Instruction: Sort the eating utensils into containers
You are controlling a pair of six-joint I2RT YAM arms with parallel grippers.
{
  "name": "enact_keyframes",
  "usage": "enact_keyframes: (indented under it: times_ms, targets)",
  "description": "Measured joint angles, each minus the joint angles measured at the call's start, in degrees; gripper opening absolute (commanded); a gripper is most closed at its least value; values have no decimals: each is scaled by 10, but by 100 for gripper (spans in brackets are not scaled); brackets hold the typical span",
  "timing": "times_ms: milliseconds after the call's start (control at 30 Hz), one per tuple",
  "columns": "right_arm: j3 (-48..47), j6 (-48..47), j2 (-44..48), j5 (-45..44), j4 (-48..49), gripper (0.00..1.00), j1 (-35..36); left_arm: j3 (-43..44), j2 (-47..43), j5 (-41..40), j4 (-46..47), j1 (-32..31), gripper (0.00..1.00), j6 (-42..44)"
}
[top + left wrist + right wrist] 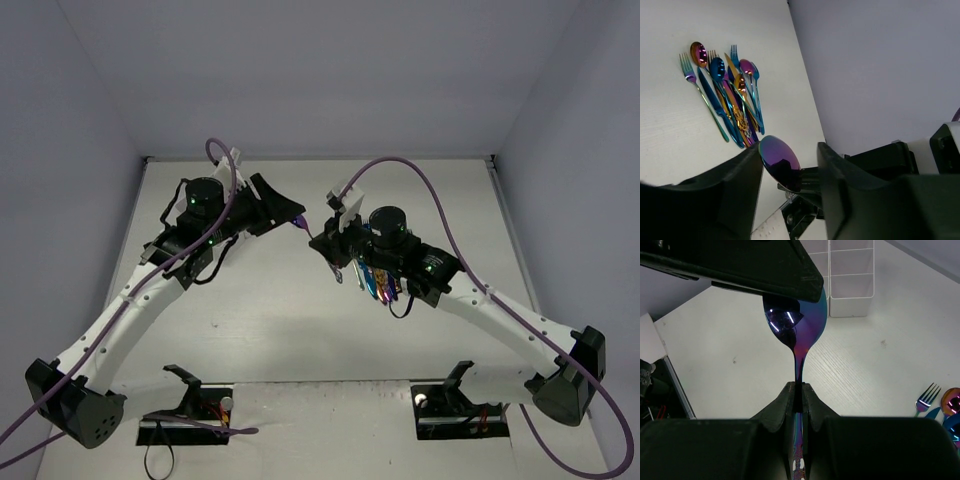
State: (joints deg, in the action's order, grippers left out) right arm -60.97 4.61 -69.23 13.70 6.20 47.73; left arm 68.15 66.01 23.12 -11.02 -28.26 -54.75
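My right gripper [798, 387] is shut on the handle of a purple-blue spoon [800, 325] and holds it up in the air, bowl pointing at the left gripper. My left gripper [790, 150] is open, and the spoon's bowl [780, 160] sits between its fingers, close to the left one. In the top view the two grippers meet mid-table, left [287, 217] and right [322, 240]. The other utensils [725, 95] lie in a pile on the table, partly under the right arm [378, 283]. The white divided container [850, 280] stands beyond the spoon; it is hidden in the top view.
Grey walls close in the white table [300, 330] on three sides. Two black stands [190, 400] [455, 400] sit at the near edge. A fork [926, 399] and a gold spoon [951, 402] lie at the right of the right wrist view.
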Motion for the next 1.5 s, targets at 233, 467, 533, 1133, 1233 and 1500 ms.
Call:
enact_keyframes:
  times_ms: [233,467,533,1133,1233,1500]
  targets:
    - [0,-2,-1,-9,2,3,4,0,-1,1,23,-9,0,-44]
    - [0,-7,-2,-16,4,54,4,0,-4,-10,32,-13,0,-47]
    - [0,-8,-2,-18,5,72,4,0,-5,-19,32,-12,0,-42]
    - [88,31,85,-195,-22,100,-10,65,35,-235,-51,47,0,153]
    - [96,41,109,-226,-37,100,-17,73,77,-262,-20,82,0,175]
    - [119,55,150,-263,-62,100,-43,132,235,-313,41,129,0,214]
